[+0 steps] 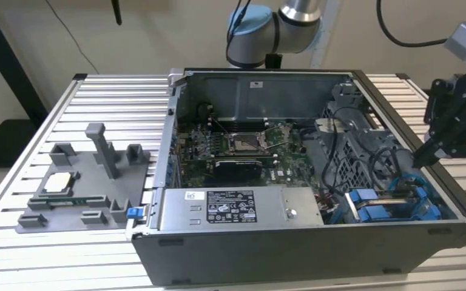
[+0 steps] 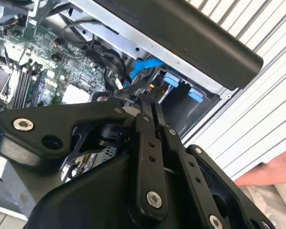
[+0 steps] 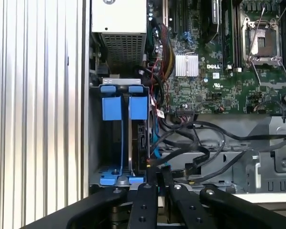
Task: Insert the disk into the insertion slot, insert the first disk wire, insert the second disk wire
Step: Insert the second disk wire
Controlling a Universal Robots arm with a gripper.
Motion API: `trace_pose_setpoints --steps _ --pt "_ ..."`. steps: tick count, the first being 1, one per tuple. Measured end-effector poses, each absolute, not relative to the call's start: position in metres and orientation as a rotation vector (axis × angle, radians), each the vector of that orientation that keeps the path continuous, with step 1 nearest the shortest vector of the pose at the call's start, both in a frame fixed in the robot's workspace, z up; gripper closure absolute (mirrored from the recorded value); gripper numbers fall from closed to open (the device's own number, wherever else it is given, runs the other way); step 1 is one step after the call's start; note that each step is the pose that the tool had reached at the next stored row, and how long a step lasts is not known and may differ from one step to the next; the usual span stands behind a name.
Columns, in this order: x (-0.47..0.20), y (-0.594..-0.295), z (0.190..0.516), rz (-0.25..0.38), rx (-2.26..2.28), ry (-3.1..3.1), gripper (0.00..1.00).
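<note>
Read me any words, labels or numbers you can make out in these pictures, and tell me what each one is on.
Power-supply box label: black-and-white print, too small to read.
White sticker on the case's back wall: too small to read.
Motherboard: white markings, a maker's logo among them, not quoted here.

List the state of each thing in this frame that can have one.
Computer case: side open, interior exposed.
Claw: fingers together, at the drive bay among the black cables.
Insertion slot: blue carrier frames seated upright; whether a disk sits in them, cannot tell.
Processor socket: uncovered, no cooler on it.
</note>
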State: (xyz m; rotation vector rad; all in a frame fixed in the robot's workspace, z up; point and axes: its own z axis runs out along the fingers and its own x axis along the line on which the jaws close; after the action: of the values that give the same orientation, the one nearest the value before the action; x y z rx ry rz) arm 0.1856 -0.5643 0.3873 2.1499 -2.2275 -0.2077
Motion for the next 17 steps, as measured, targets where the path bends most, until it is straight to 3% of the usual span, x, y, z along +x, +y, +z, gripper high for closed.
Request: trace_pose_setpoints --steps 17 --pt "0.131 -0.565 0.392 -0.176 2.172 -2.240 1.00"
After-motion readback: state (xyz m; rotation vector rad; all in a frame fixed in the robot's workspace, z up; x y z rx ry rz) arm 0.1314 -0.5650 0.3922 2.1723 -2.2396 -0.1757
